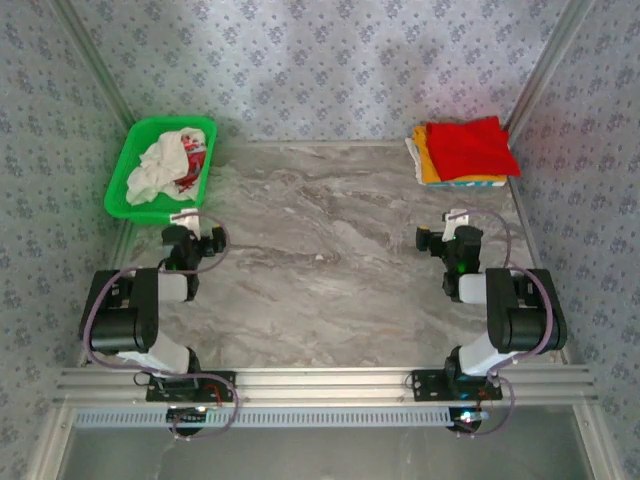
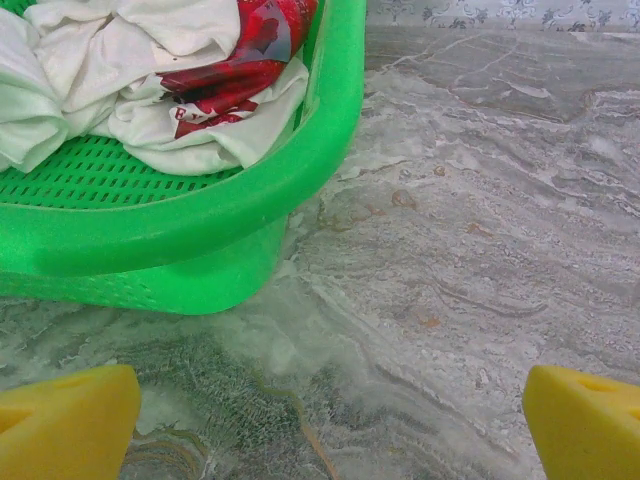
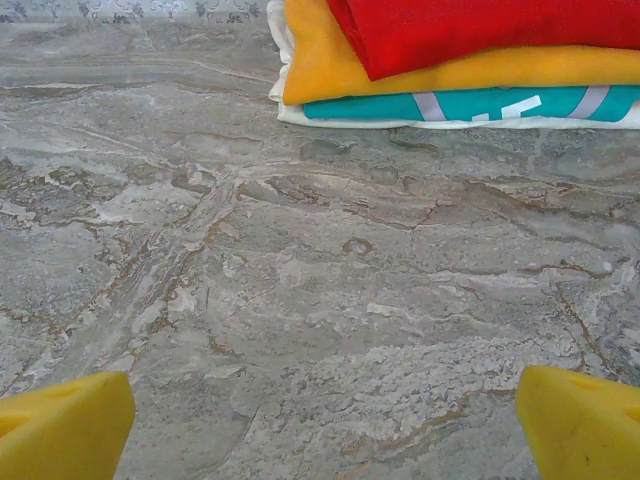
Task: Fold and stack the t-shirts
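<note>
where patterned walls [image 1: 330, 60] meet the grey veined tabletop [image 1: 330, 270], folded t-shirts [image 1: 465, 152] sit stacked.

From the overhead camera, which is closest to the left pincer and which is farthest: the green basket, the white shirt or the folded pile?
Measured from the left pincer:
1. The basket, just ahead of it at the far left.
2. The white shirt, crumpled inside the basket.
3. The folded pile, across the table in the far right corner.

White t-shirt [image 1: 155, 170] crumpled in basket [image 1: 120, 180], folded stack [image 1: 468, 148] far right
</note>
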`<state>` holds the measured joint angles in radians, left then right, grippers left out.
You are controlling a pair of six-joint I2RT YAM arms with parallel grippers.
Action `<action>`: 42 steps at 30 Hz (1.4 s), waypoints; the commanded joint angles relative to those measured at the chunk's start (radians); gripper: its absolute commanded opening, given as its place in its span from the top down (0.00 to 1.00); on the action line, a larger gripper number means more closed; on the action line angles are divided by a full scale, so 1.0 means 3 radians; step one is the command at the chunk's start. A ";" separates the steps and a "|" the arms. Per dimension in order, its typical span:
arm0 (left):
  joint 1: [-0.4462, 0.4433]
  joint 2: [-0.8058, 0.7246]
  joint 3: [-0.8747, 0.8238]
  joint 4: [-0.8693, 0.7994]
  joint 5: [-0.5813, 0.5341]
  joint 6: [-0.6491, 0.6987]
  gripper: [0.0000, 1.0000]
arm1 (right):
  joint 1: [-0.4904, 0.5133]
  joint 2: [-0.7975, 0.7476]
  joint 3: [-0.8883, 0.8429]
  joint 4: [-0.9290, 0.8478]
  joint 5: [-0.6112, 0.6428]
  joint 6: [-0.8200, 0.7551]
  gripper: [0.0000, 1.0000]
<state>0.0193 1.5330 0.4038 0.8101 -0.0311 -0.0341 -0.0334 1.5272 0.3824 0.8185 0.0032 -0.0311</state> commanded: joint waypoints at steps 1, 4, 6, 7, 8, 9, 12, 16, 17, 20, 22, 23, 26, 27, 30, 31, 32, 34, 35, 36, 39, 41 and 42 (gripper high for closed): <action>-0.0010 0.0003 0.0040 -0.0004 -0.0025 0.0038 0.02 | -0.0010 0.0003 0.0030 0.0008 0.0015 0.0029 0.00; -0.0009 0.0003 0.0045 -0.0009 -0.0027 0.0040 0.02 | -0.0016 0.0002 0.0031 0.0008 0.0015 0.0032 0.00; -0.0003 0.0004 0.0045 -0.0011 -0.0021 0.0040 0.02 | -0.0014 0.0002 0.0033 0.0007 0.0019 0.0031 0.00; -0.0007 0.0005 0.0045 -0.0011 -0.0024 0.0041 0.02 | -0.0016 0.0002 0.0030 0.0007 0.0015 0.0030 0.00; -0.0004 0.0004 0.0045 -0.0011 -0.0021 0.0040 0.02 | -0.0016 0.0002 0.0033 0.0007 0.0018 0.0028 0.00; -0.0006 0.0006 0.0045 -0.0011 -0.0019 0.0035 0.02 | -0.0012 0.0002 0.0034 0.0013 0.0015 0.0027 0.00; 0.0011 0.0004 0.0054 -0.0011 0.0002 0.0030 0.02 | -0.0023 0.0005 0.0029 0.0013 -0.0001 0.0037 0.00; 0.0022 0.0009 0.0050 -0.0016 0.0023 0.0022 0.02 | -0.0032 0.0002 0.0042 -0.0002 -0.0008 0.0042 0.00; 0.0023 0.0006 0.0050 -0.0016 0.0032 0.0023 0.02 | -0.0026 0.0002 0.0044 -0.0003 -0.0002 0.0037 0.00; 0.0022 0.0004 0.0045 0.0010 0.0029 0.0026 0.02 | 0.0015 -0.0015 0.0015 0.0050 0.0134 0.0038 0.00; -0.0100 -0.0302 0.0188 -0.0511 -0.0084 0.0134 0.02 | 0.0169 -0.0374 0.0118 -0.0397 0.0647 0.0033 0.00; -0.0193 -0.0586 0.0360 -0.1026 -0.0194 0.0176 0.02 | 0.0211 -0.0694 0.0303 -0.1001 0.0781 0.0114 0.00; -0.0295 -0.1324 0.0571 -0.1538 -0.0290 -0.0111 0.02 | 0.0131 -0.1287 0.0744 -0.2132 0.0685 0.1097 0.00; -0.0294 -0.1516 0.0645 -0.1648 -0.0298 -0.0276 0.02 | 0.0016 -0.1390 0.0835 -0.2245 0.0209 0.1180 0.00; -0.0293 -0.1677 0.1193 -0.2297 -0.0341 -0.0464 0.02 | 0.0016 -0.1478 0.1130 -0.2520 -0.0338 0.1127 0.00; -0.0289 -0.1623 0.1400 -0.2474 -0.0348 -0.0467 0.02 | 0.0090 -0.1457 0.1232 -0.2651 -0.0195 0.1096 0.00; -0.0271 -0.1541 0.1586 -0.2645 -0.0370 -0.0500 0.02 | 0.0138 -0.1410 0.1328 -0.2739 -0.0092 0.1070 0.00; -0.0128 -0.1198 0.2087 -0.3070 -0.0260 -0.0585 0.02 | 0.0208 -0.1180 0.1598 -0.2934 0.0078 0.1034 0.00; -0.0070 -0.1003 0.2300 -0.3231 -0.0195 -0.0593 0.02 | 0.0215 -0.1065 0.1735 -0.3043 0.0100 0.1030 0.00; -0.0021 -0.0769 0.2552 -0.3428 -0.0177 -0.0622 0.02 | 0.0239 -0.0874 0.1975 -0.3219 0.0093 0.0991 0.04; 0.0015 -0.0114 0.3247 -0.3834 -0.0193 -0.0548 0.02 | 0.0391 -0.0439 0.2442 -0.3427 0.0238 0.0889 0.06; 0.0039 0.0299 0.3662 -0.4036 -0.0275 -0.0559 0.02 | 0.0488 -0.0190 0.2797 -0.3572 0.0204 0.0866 0.06; 0.0061 0.0463 0.3831 -0.4134 -0.0285 -0.0556 0.02 | 0.0529 -0.0086 0.2992 -0.3632 0.0185 0.0870 0.07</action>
<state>0.0284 1.5642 1.4452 -0.1940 -0.1024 -0.1875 0.0887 1.4384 1.1378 -0.1421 0.0467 0.2459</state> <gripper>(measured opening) 0.981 0.940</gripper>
